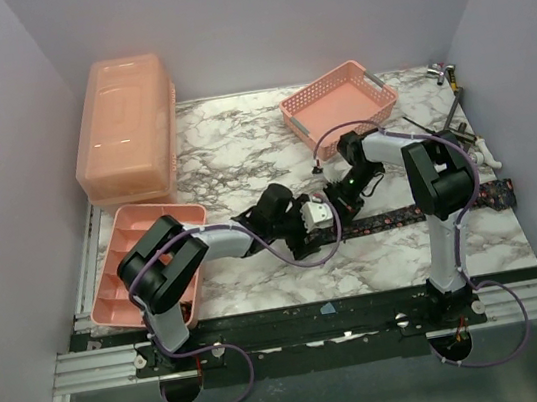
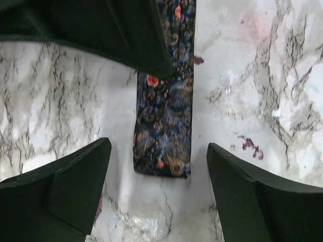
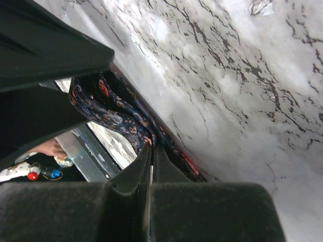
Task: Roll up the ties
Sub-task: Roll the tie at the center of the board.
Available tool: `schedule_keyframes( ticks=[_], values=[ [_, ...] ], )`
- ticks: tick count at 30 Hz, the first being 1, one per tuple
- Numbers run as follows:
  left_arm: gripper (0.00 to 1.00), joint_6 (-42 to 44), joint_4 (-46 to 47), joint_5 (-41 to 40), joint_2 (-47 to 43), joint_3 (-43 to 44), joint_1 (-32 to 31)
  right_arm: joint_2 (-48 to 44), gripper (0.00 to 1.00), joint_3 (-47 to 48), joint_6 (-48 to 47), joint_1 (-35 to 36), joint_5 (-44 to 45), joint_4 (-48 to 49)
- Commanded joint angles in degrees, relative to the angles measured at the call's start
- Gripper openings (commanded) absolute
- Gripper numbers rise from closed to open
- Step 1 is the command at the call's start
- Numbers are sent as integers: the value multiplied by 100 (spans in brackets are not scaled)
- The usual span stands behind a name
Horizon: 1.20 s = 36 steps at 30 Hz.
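Note:
One tie, dark navy with small red and orange marks, lies flat as a long strip across the marble table from the middle to the right edge. Its squared end sits between the spread fingers of my left gripper, which hovers open over it. My right gripper is shut, and its closed tips rest against the tie a little further along the strip. In the left wrist view the right gripper's dark body covers part of the tie.
A pink mesh basket stands at the back. A peach lidded box is at the back left, with a peach compartment tray in front of it. Small tools lie at the back right edge.

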Motion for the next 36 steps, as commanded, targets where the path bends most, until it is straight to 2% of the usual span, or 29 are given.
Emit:
schedule_keyframes(
  ticks=[1,3,7,8,13,16,19,22,27,29,33,36],
  values=[
    [82,-65,-24,50,363,474,-228,-230,1,40,76,56,-185,124],
    [77,-90,-101,-33,534,644,-309,-243,1,111,89,65,-212,86],
    [53,79,-281,-301,639,601,-352,-254,1,351,10,65,-284,-190],
    [50,230,-296,-340,612,494,-349,-263,1,397,-9,64,-290,-269],
    [47,894,-902,-303,574,243,-250,-239,1,574,-168,56,-181,-540],
    [37,917,-1048,-381,581,313,-134,-154,1,517,-234,57,46,-521],
    [33,956,-1270,-504,593,521,-100,-107,1,345,-172,56,340,-266],
    [34,1160,-1336,-374,544,548,-36,-31,1,240,-19,54,565,117],
    [54,1015,-1141,111,291,368,159,102,1,99,220,56,910,648],
    [58,761,-885,329,125,232,280,118,1,40,246,54,971,726],
    [62,187,-646,582,-33,156,484,44,1,-42,242,56,897,701],
    [62,179,-547,551,21,121,493,-52,1,-16,223,58,840,639]
  ],
)
